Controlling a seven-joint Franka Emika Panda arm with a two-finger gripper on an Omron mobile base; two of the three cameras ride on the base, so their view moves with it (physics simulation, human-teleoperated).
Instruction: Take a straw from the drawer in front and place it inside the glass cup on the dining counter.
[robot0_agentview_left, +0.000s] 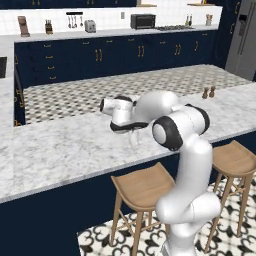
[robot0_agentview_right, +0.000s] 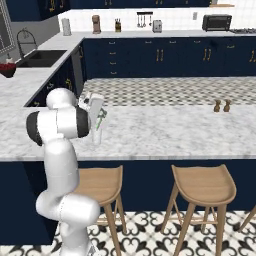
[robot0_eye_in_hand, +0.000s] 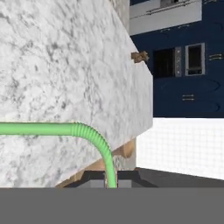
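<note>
My gripper hangs over the near part of the dining counter, shut on the straw, a thin bright-green stick tilted below the hand. The straw's lower end reaches down to the rim of the glass cup, a small clear tumbler standing on the marble just under the hand; whether the tip is inside the cup I cannot tell. In the left base view the glass cup shows below the white wrist. In the hand view the straw bends out from between the fingertips across the marble dining counter. The drawer is out of view.
Two small brown shakers stand on the counter's far right. Wooden stools line the near side below the slab. Beyond the counter lie patterned floor, navy cabinets and a back worktop with a toaster oven. A sink is at the left.
</note>
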